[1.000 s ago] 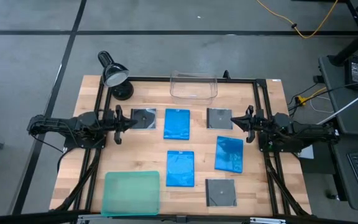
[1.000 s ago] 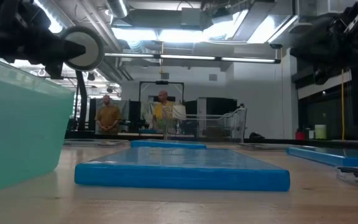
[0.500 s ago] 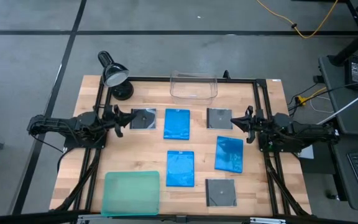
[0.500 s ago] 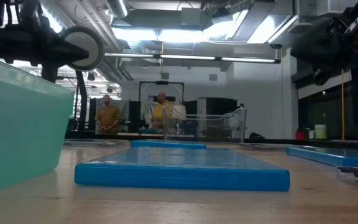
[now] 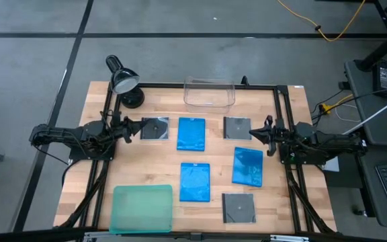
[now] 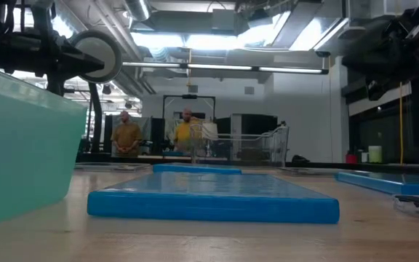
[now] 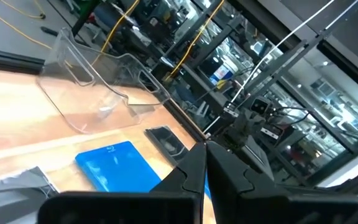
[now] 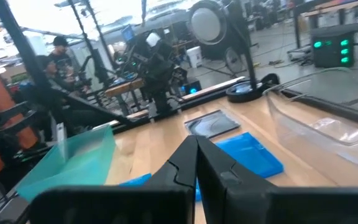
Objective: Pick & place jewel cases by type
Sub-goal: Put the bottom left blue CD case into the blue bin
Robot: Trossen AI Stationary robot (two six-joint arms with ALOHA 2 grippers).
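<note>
Six jewel cases lie flat on the wooden table. The blue ones are at the far middle [image 5: 191,133], near middle [image 5: 195,181] and right of middle [image 5: 248,166]. The dark grey ones are far left [image 5: 154,128], far right [image 5: 237,128] and near right [image 5: 238,207]. My left gripper [image 5: 138,128] hovers left of the far-left dark case, shut [image 7: 205,147]. My right gripper [image 5: 252,131] hovers at the right edge of the far-right dark case, shut [image 8: 196,140]. Neither touches a case.
A teal-green tray [image 5: 142,208] sits at the near left corner and fills the left of the low view [image 6: 20,145]. A clear bin [image 5: 209,93] stands at the far edge. A black desk lamp [image 5: 123,81] stands at the far left corner. People stand in the room beyond [image 6: 127,135].
My left gripper has moved a little toward the table's far edge, still just beside the far-left dark grey case. The cases have kept their places.
</note>
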